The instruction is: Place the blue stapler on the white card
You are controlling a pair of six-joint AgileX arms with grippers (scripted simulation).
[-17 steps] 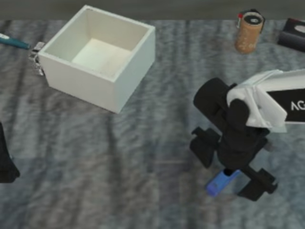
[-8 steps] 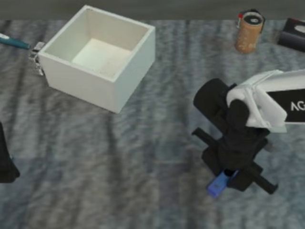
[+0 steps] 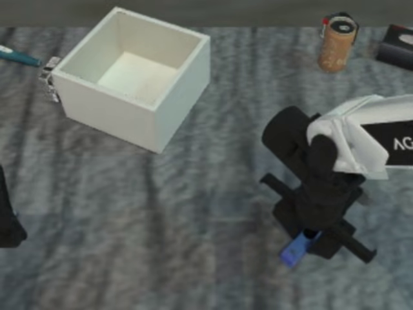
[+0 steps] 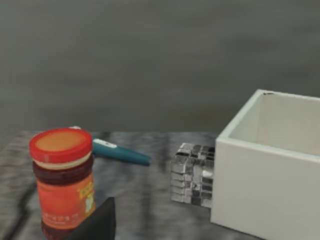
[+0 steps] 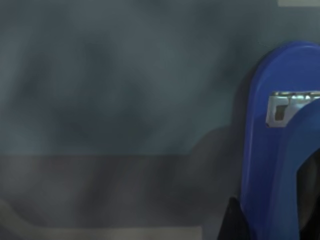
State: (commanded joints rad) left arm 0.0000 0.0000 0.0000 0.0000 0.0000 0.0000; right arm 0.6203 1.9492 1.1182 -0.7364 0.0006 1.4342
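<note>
The blue stapler (image 3: pixel 293 250) lies on the grey cloth at the front right, and its bright-blue end pokes out from under my right gripper (image 3: pixel 308 242). That gripper points down and is shut on the stapler. In the right wrist view the blue stapler (image 5: pixel 272 150) fills the side of the picture, close up. A pale flat strip (image 5: pixel 100 234) shows beyond it, and I cannot tell whether this is the white card. No card stands out in the top view. My left gripper (image 3: pixel 8 223) is parked at the left edge.
A large white open box (image 3: pixel 139 74) stands at the back left, with a teal pen (image 3: pixel 19 57) and a silvery cube block (image 3: pixel 48 76) beside it. A brown can (image 3: pixel 337 44) and a dark object (image 3: pixel 397 45) sit at the back right. A red-lidded jar (image 4: pixel 62 182) stands near the left arm.
The right gripper's fingers came together on the blue stapler between the earliest frame and half a second ago. Nothing has moved since then.
</note>
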